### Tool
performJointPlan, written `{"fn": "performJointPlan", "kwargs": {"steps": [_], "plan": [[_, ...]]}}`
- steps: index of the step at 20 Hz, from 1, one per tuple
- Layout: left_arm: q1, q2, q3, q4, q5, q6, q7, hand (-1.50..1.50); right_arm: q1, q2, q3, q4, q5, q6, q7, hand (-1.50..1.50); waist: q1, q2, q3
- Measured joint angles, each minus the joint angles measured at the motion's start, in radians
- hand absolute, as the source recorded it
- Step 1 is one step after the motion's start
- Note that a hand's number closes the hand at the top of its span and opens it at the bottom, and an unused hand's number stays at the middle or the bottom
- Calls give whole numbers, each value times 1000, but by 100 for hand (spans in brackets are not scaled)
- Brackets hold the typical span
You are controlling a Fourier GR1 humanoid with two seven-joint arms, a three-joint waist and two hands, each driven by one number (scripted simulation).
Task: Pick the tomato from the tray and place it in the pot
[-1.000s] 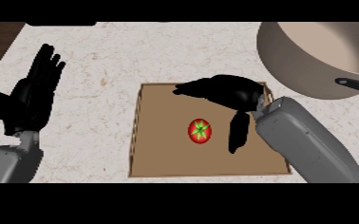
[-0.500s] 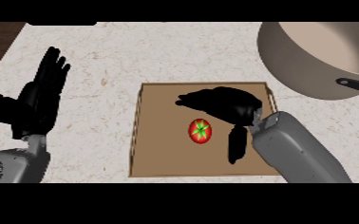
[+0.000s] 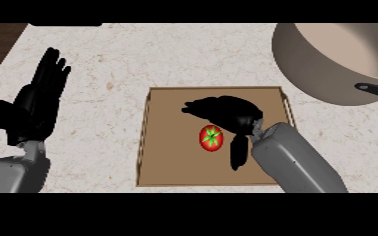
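Observation:
A red tomato [image 3: 211, 138] with a green stem lies in the middle of the flat brown tray [image 3: 166, 167]. My right hand [image 3: 225, 111] hovers over the tray just above and to the right of the tomato, fingers curled leftward and thumb hanging down beside it, holding nothing. The large beige pot [image 3: 325, 60] stands at the upper right, off the tray. My left hand [image 3: 38, 102] rests open at the left edge, fingers up.
The tray has a low raised rim [image 3: 144, 130] on the speckled counter [image 3: 148, 55]. A dark handle [image 3: 366, 87] sticks out from the pot's side.
My right hand has come down and to the left over the tray, closer to the tomato. The left hand has shifted slightly. The tomato has not moved.

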Motion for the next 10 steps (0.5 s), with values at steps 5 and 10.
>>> {"fn": "performJointPlan", "kwargs": {"steps": [5,10], "plan": [[7,-24,16,-26,-31,-8,20,0,25,36,-7,34,82,-15,-23,-150,0,0,0],[9,-44,36,-34,-51,-35,29,0,11,79,-42,108,151,-27,-50,-150,0,0,0]]}}
